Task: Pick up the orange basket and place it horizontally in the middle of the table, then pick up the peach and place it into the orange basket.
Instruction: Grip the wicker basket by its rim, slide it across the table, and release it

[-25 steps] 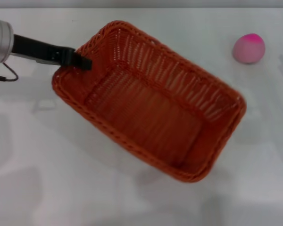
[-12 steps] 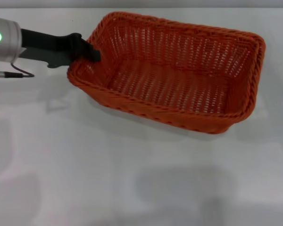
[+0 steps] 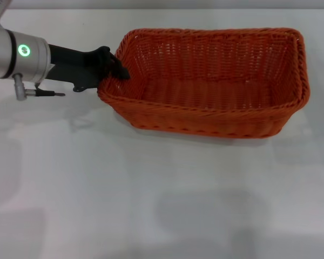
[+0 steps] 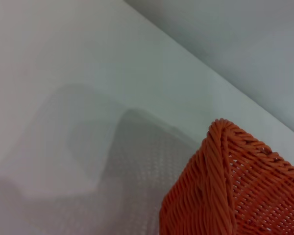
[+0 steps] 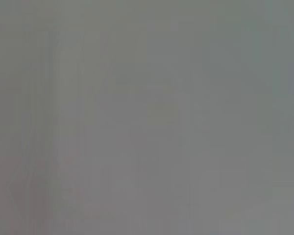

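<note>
My left gripper [image 3: 117, 70] is clamped on the braided rim at the left short end of the orange basket [image 3: 210, 81], one finger inside the wall and one outside. The right gripper appears in no view. The basket hangs at the far side of the table [image 3: 151, 205], its long axis now running across it, the near wall showing more than the floor, so I judge it tilted and not yet seated. The left wrist view shows only a basket corner [image 4: 225, 186] above the tabletop.

To finish well, I should bring it toward the table's middle, level the base, lower until it sits flat, and only then release, keeping the long axis square.

Against half a second ago, the basket has rotated further toward horizontal and moved right. A second ago the peach lay at the far right; it is now out of sight, possibly behind the basket.
</note>
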`<action>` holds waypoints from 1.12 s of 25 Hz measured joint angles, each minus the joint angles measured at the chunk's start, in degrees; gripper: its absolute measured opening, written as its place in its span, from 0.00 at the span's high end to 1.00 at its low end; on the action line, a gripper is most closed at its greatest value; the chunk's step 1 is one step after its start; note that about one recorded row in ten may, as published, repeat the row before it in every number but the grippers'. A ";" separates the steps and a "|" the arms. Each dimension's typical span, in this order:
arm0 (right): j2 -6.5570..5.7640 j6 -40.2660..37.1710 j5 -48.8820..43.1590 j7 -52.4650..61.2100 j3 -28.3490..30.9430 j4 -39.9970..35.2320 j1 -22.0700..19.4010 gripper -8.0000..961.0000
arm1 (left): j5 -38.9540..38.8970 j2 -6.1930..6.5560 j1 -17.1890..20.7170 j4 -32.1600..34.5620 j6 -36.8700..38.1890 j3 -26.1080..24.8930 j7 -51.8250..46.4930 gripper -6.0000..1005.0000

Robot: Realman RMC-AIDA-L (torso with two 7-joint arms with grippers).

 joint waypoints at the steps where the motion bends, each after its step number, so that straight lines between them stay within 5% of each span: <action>1: 0.00 -0.02 0.01 -0.01 0.02 -0.02 -0.11 0.14 | 0.00 -0.03 -0.08 0.29 0.52 0.40 -0.44 0.84; 28: 0.01 0.45 -0.21 -0.04 -0.24 -0.10 -0.28 0.14 | -4.22 0.73 -0.67 8.43 3.08 0.84 2.94 0.85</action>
